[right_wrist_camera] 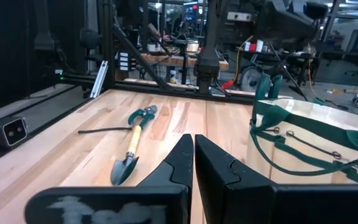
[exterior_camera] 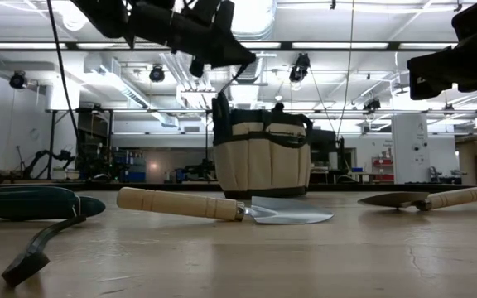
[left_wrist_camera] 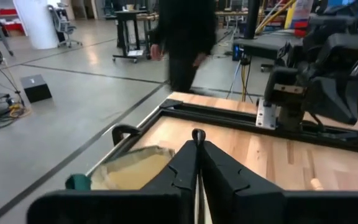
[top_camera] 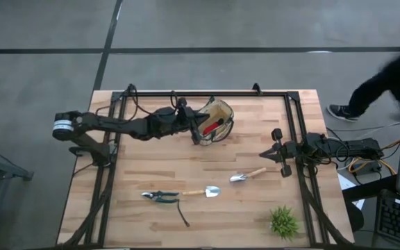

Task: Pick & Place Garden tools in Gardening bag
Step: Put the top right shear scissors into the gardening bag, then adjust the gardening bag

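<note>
We see the round tan fabric gardening bag [top_camera: 218,119] with dark green trim standing at the far middle of the pale wooden surface [top_camera: 186,167]. Inside its open mouth lies a small red item [top_camera: 212,127]; what else it may hold we cannot tell.

The left hand [top_camera: 197,132] hangs at the bag's left rim, above the opening, its arm stretched in from the left edge of the surface. In the left wrist view its two dark fingers [left_wrist_camera: 182,168] stand pressed almost together, with only a thin slit between them, and nothing is gripped there.

The right hand [top_camera: 279,154] waits raised above the right side of the surface, well apart from the bag, fingers closed on nothing.

The other garden tools lie on the surface. One silver-bladed trowel with a light wooden handle [top_camera: 247,175] rests right of centre, near the right hand. A second trowel of the same kind [top_camera: 203,192] lies nearer, around the middle, and just left of it are the green-handled pruners [top_camera: 160,196]. A thin dark strap [top_camera: 183,216] lies near them. A green spiky plant [top_camera: 283,222] sits at the near right corner.

A person in dark clothes [top_camera: 387,76] stands on the floor beyond the far right corner.
</note>
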{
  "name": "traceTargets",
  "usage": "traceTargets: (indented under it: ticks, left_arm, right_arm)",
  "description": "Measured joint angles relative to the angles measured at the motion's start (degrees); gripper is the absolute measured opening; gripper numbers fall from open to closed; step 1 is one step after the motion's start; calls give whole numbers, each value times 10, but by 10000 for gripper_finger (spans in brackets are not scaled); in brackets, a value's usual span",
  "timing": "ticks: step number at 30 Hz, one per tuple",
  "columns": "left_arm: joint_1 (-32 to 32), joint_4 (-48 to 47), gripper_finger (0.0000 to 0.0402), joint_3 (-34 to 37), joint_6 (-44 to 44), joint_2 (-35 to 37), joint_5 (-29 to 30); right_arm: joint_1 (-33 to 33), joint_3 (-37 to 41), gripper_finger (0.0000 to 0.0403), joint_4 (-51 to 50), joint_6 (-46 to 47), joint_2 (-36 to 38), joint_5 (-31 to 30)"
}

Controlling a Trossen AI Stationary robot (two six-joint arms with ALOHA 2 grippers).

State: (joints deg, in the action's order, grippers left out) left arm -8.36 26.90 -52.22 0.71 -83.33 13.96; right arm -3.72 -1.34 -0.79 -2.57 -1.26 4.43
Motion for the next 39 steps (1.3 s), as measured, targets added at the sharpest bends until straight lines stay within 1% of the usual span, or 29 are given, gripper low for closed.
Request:
traceTargets:
  ticks: [5,9,13,16,19,24,30,35,39]
  left_arm:
    - [-1,-26,61,-11,-2,12,0]
    - [-1,-31,84,-20,-7,19,-19]
    - [-1,-57,98,-37,8,23,-77]
    - [0,-115,100,-55,13,22,-105]
    - [2,-179,99,-69,13,19,-105]
    - [2,-254,99,-79,12,18,-105]
    - [2,-273,101,-76,9,13,-103]
    - [3,-285,101,-76,2,-20,-102]
    - [3,-313,103,-93,-3,-50,-101]
  right_arm:
    - [0,0,8,0,0,-1,0]
    - [0,0,8,0,0,-1,0]
    - [0,0,8,0,0,0,0]
    - [0,0,8,0,0,0,0]
    - [0,0,8,0,0,0,0]
    - [0,0,8,0,0,0,0]
    - [0,0,8,0,0,0,0]
    - [0,0,8,0,0,-1,0]
    - [0,0,8,0,0,-1,0]
